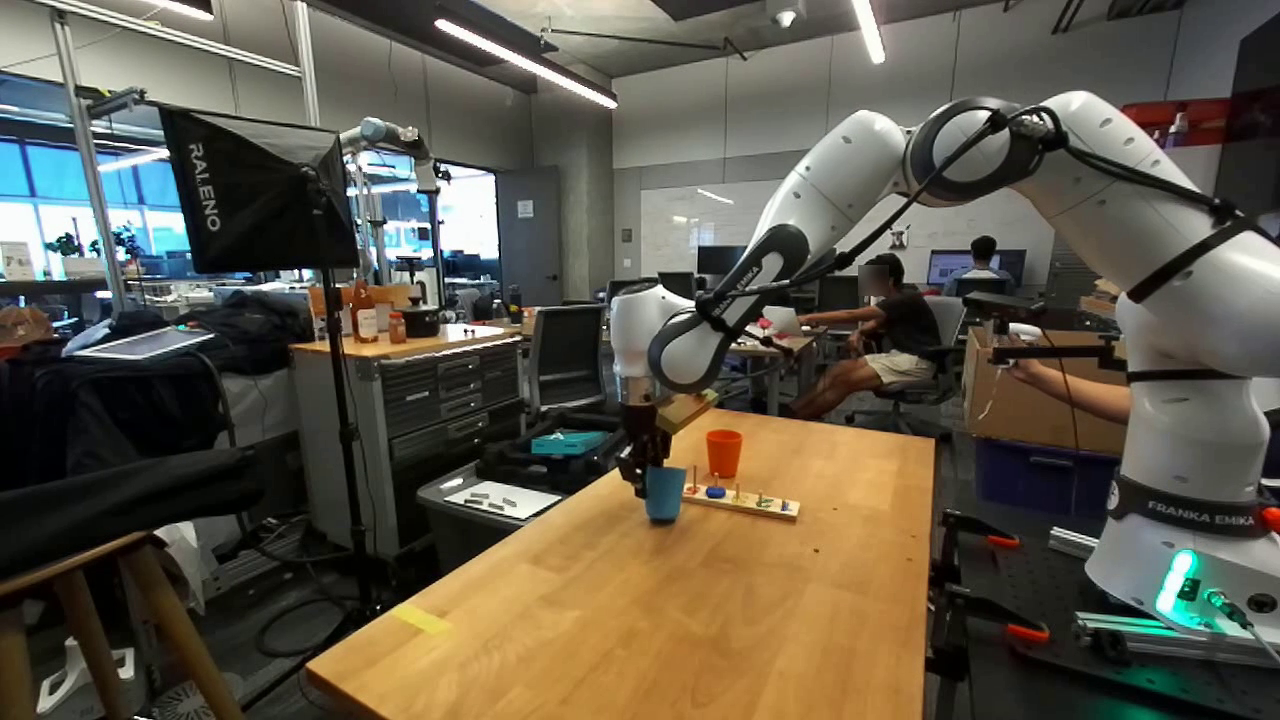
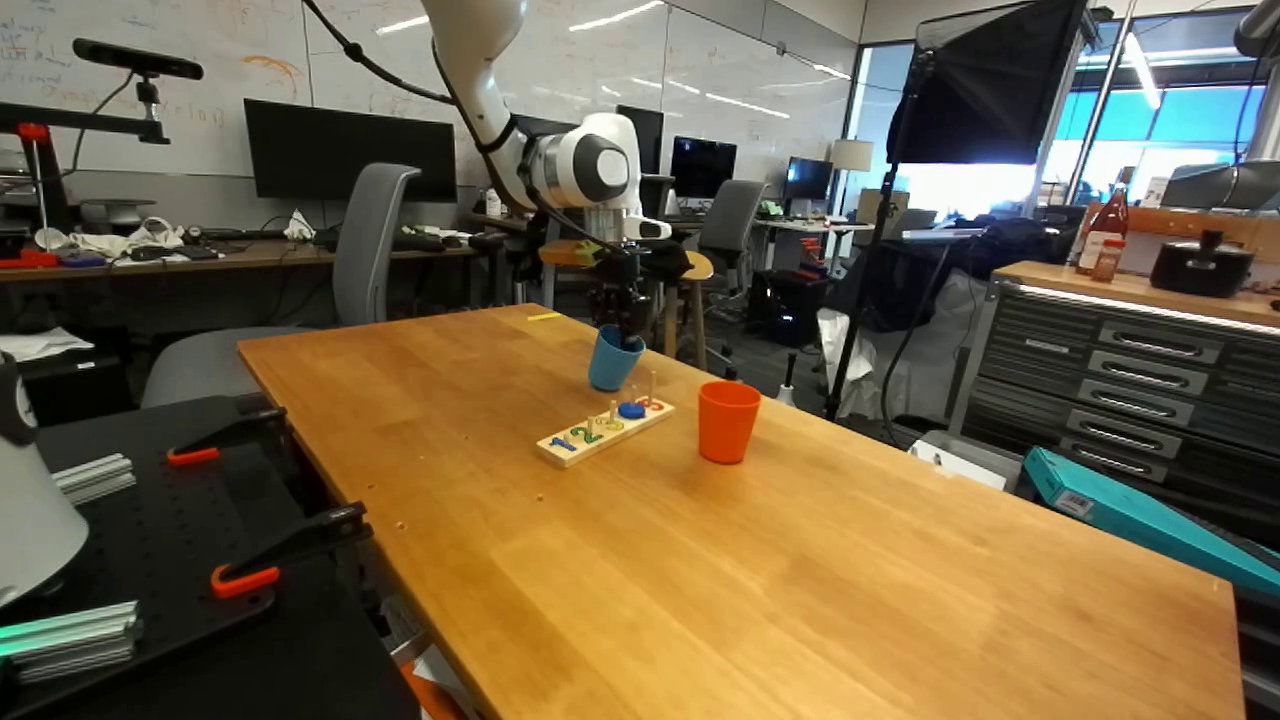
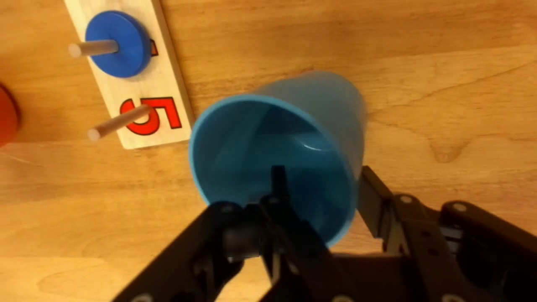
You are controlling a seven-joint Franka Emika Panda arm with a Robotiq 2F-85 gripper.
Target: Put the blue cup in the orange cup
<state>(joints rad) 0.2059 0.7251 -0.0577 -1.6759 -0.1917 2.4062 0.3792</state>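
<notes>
The blue cup (image 1: 665,498) stands on the table, and it also shows in an exterior view (image 2: 611,364) and the wrist view (image 3: 333,98). My gripper (image 3: 322,184) is open at its rim. One finger reaches inside the cup and the other is outside, beside its wall, with a gap between them. The gripper also shows above the cup in both exterior views (image 1: 645,462) (image 2: 626,325). The orange cup (image 1: 724,454) stands upright and looks empty, apart from the blue cup. It shows in an exterior view (image 2: 727,424) and at the wrist view's left edge (image 3: 6,116).
A wooden number board (image 2: 570,450) with thin upright pegs and a blue disc (image 3: 119,42) lies between the two cups, close to the blue one. The wooden table (image 1: 780,620) has a long edge near the blue cup. Yellow tape (image 1: 422,618) marks one corner area.
</notes>
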